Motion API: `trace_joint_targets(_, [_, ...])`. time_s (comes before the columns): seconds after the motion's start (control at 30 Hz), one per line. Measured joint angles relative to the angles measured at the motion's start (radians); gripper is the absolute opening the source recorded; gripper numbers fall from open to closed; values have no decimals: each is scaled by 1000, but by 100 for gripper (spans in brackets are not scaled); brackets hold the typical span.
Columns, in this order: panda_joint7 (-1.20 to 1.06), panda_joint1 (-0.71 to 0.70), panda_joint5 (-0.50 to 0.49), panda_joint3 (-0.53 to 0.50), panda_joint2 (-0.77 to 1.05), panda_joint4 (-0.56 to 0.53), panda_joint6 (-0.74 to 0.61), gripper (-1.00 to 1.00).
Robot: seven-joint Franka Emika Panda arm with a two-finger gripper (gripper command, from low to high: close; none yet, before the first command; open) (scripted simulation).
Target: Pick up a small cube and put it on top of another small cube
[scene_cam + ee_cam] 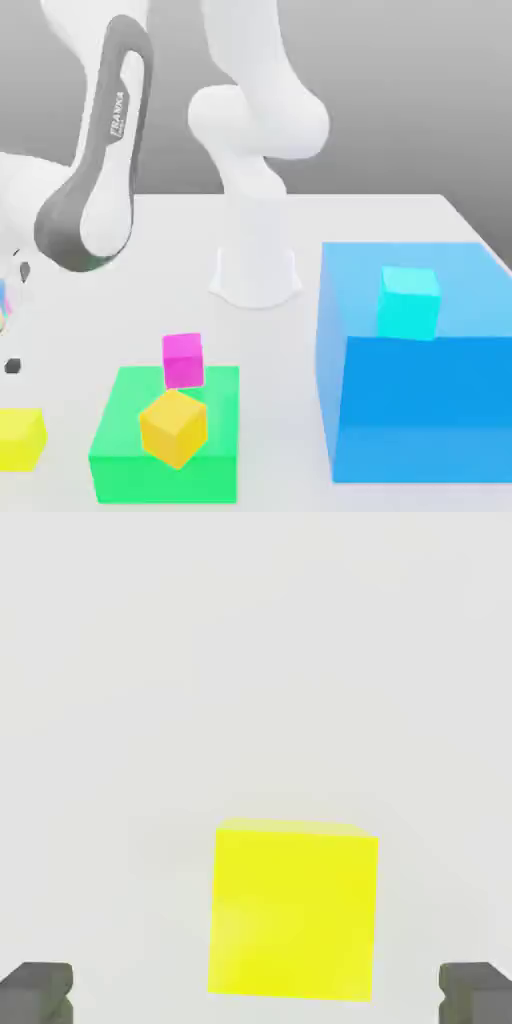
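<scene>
At the exterior view's left edge, on the pale, smooth tabletop point(285, 400), sits a small bright lemon-yellow cube point(20, 440), partly cut off by the frame. Near it stands a bright green, flat rectangular block point(168, 480), apart from the cube. An orange-yellow cube point(174, 428), turned cornerwise, and a smooth magenta cube point(184, 361) appear at the green block. Well apart, towards the exterior view's right, a large blue box point(425, 410) goes with a glossy cyan cube point(409, 303). The white robot arm with grey trim point(97, 150) reaches down on the exterior view's left.

Across the hand view, the dark grey two-finger gripper point(256, 994) is released, its fingers spread wide, with nothing between them gripped. The lemon-yellow cube lies on the pale surface within the span of the jaws, touched by neither. It probably handles as a light, stiff block, unlikely to crush or bend; its slick-looking faces could slip if pinched near an edge. Best hold would be on two opposite upright sides, pads flat and centred, leaving the underside free for stacking. Its look is plain and even: flat faces, crisp edges, no markings, with one narrow side showing paler than the broad face.
</scene>
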Motion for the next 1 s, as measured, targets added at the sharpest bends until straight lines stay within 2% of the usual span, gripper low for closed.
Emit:
trace_joint_targets(0.07, [-7, -12, 12, 13, 73, 13, 57, 0])
trace_joint_targets(0.1, [-9, -14, 16, 16, 92, 17, 73, -100])
trace_joint_targets(0.3, [-9, -16, 16, 18, 102, 19, 83, -100])
trace_joint_targets(0.5, [29, 5, -15, 4, -71, -15, -56, -100])
trace_joint_targets(0.67, [227, 115, -29, 73, -254, -46, -197, -100])
trace_joint_targets(0.83, [453, 283, -55, 149, -419, -78, -336, -100])
trace_joint_targets(0.9, [500, 290, -69, 150, -414, -94, -318, -100])
trace_joint_targets(1.0, [518, 287, -79, 149, -338, -121, -217, -100])
